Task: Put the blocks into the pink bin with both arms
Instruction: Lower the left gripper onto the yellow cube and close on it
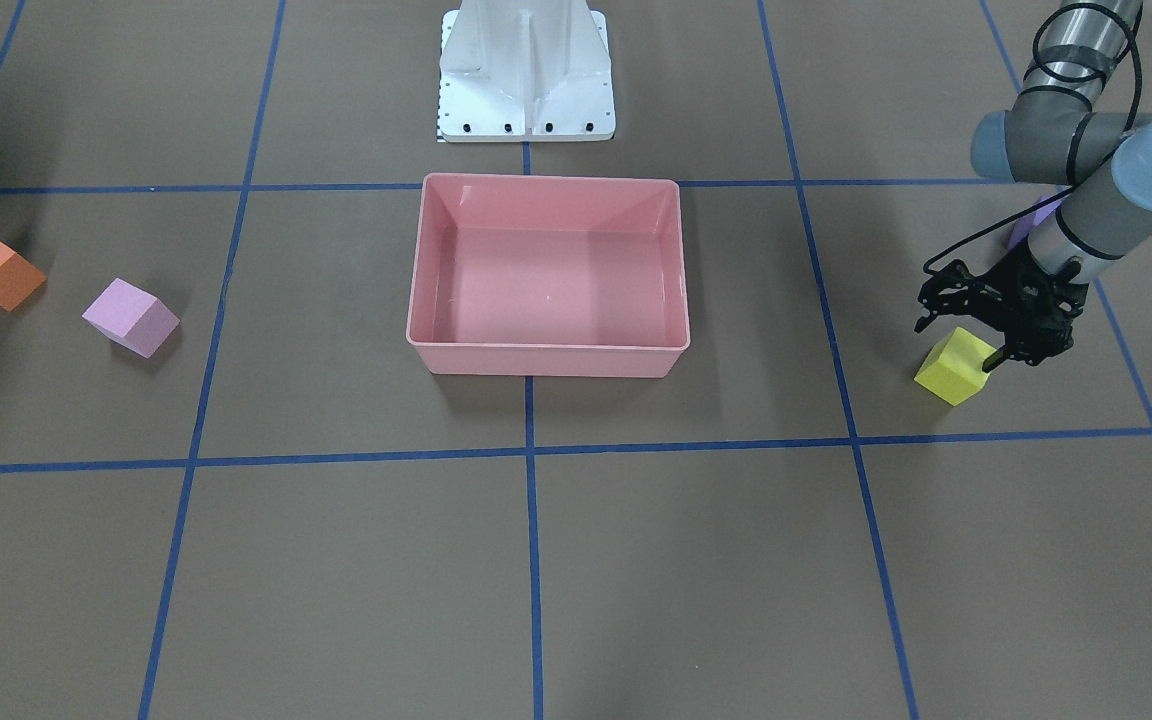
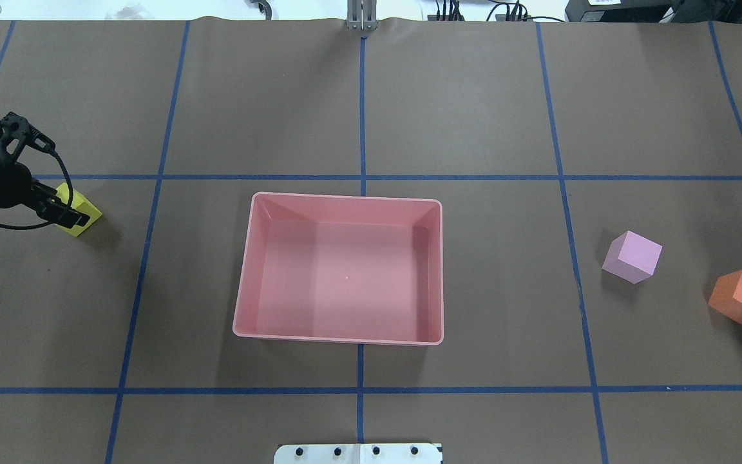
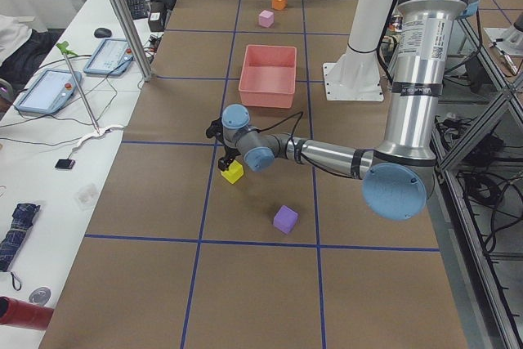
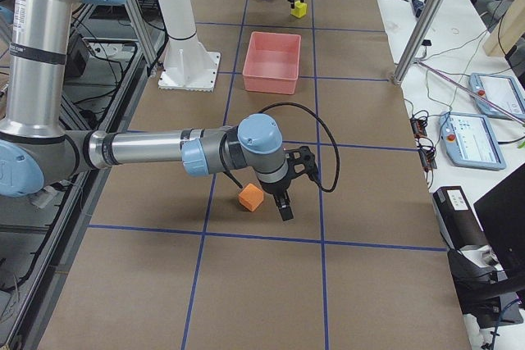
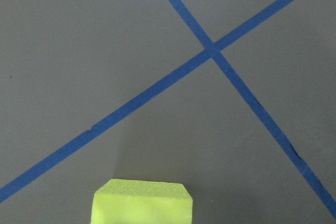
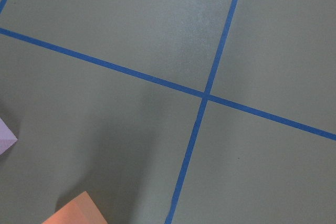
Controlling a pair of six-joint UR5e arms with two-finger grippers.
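The salmon-pink bin (image 1: 546, 360) stands empty mid-table, also in the overhead view (image 2: 339, 338). My left gripper (image 1: 956, 342) is open, its fingers straddling the top of the yellow cube (image 1: 954, 370), which rests on the table (image 2: 84, 207) and fills the bottom of the left wrist view (image 5: 142, 203). The purple cube (image 3: 285, 219) lies behind that arm. The lilac cube (image 2: 632, 256) and orange cube (image 2: 741, 296) sit on the other side. My right gripper (image 4: 283, 205) shows only in the right side view, by the orange cube (image 4: 251, 197); it is open.
The white pedestal base (image 1: 526, 90) stands behind the bin. Blue tape lines cross the brown table cover. The right wrist view shows the orange cube's corner (image 6: 73, 213) and the lilac cube's edge (image 6: 5, 137). A side table with tablets stands along one long side of the table.
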